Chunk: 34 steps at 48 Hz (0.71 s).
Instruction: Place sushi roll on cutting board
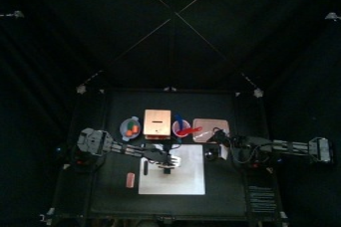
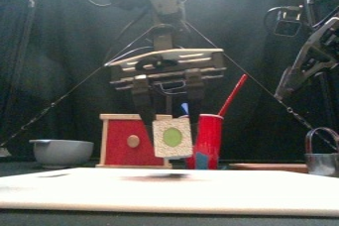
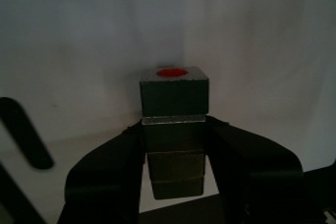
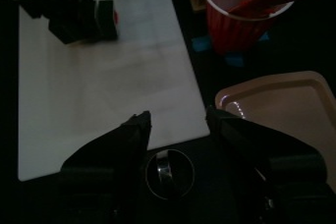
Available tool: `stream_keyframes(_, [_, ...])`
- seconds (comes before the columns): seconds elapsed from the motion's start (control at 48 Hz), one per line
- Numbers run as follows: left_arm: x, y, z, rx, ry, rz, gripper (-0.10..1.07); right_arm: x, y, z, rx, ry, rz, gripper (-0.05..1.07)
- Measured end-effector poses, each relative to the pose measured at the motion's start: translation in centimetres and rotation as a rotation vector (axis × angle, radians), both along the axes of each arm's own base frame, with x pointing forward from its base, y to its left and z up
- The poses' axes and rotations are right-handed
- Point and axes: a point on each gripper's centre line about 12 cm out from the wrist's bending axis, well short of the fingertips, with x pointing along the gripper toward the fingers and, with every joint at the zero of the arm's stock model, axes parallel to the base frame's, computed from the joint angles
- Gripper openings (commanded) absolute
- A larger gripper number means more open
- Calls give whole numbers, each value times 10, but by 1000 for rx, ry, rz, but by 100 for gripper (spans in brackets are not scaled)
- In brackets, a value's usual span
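Left hand [image 2: 172,121] clamped on sushi roll [image 3: 175,97], just above cutting board [image 1: 173,168]. Wrist view shows roll's red centre; front shows green. Right hand [image 4: 180,128] apart, empty, beside red cup [image 4: 250,17].

Dim black-curtained pen, overhead light brightest on the white rectangular cutting board [image 1: 173,170], soft shadow beneath the gripper, front view's foreground blurred

In the front view the left gripper's [image 2: 173,121] fingers cover the sides of the sushi roll [image 2: 173,135]. In the right wrist view the pink tray [image 4: 282,105] and the red cup [image 4: 247,17] are cut off by the edges.
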Motion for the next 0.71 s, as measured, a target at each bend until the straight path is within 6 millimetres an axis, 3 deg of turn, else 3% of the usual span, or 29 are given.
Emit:
stream_keyframes(0.167, [10,-6,-3,10,11,22,78,0,0,0,0,-1,-2,84])
stream_keyframes(0.333, [10,-7,-2,13,15,17,104,-1,0,-1,5,2,-3,84])
stream_keyframes(0.542, [6,-5,-1,22,37,11,104,-1,0,-1,6,2,-4,84])
stream_keyframes(0.708, [6,-2,35,45,-41,-162,104,-2,1,-2,12,10,-3,84])
